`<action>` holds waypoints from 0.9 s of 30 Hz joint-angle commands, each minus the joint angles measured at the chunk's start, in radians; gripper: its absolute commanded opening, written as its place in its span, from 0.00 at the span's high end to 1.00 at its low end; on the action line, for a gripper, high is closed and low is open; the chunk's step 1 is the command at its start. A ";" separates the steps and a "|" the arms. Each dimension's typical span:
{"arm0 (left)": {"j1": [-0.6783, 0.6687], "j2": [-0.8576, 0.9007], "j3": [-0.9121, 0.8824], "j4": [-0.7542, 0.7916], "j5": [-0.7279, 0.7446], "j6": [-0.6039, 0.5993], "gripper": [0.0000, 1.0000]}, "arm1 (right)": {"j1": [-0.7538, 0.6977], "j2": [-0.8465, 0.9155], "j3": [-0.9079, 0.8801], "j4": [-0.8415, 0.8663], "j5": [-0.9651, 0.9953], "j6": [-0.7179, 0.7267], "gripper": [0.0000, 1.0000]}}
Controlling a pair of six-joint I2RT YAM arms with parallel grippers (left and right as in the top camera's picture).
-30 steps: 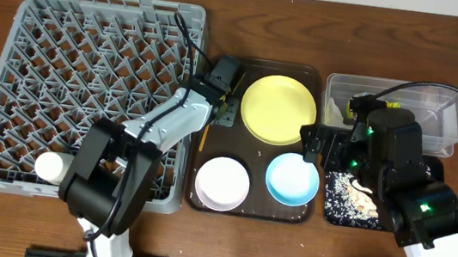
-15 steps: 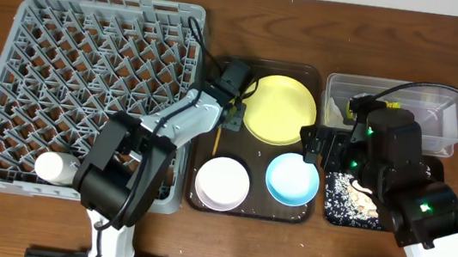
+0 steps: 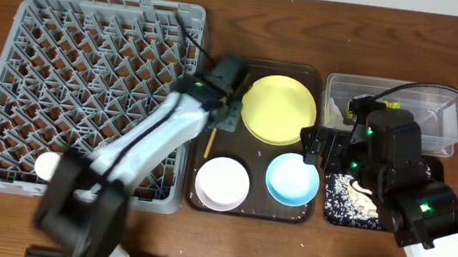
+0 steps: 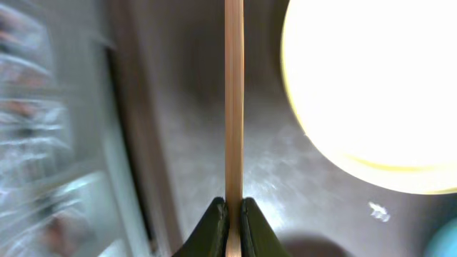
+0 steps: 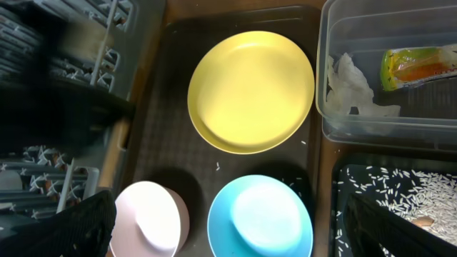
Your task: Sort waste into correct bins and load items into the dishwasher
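**A:** How far along was the sorting?

**B:** The waste looked mostly done. The wrapper and tissue lay in the clear tub at 2 o'clock on the tabletop. Rice crumbs covered the black tray at 4 o'clock, though a few pale specks were left on the brown tray.

**A:** And the loading?

**B:** Barely begun, I'd judge. Only the white cup sat in the grey rack, near its 7 o'clock corner. The yellow plate was at the brown tray's 12 o'clock, the white-pinkish bowl at 7 and the light blue bowl at 5.

**A:** The hands?

**B:** The left hand was pinched narrow on a chopstick, at the brown tray's 10 o'clock edge beside the rack. I saw only one stick. The right hand hung spread wide and empty over the tray's 3 o'clock side.

**A:** So what was left?

**B:** The chopstick, the plate and both bowls.
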 commanded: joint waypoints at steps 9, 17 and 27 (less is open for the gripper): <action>0.086 -0.189 -0.024 -0.167 -0.198 0.014 0.92 | -0.013 0.002 0.013 -0.003 -0.001 0.001 0.01; 0.158 -0.072 -0.056 -0.137 -0.188 0.010 0.92 | -0.013 0.002 0.013 -0.003 -0.002 0.002 0.01; 0.092 -0.202 0.003 -0.172 0.183 0.010 0.54 | -0.013 0.002 0.013 -0.004 -0.001 0.001 0.01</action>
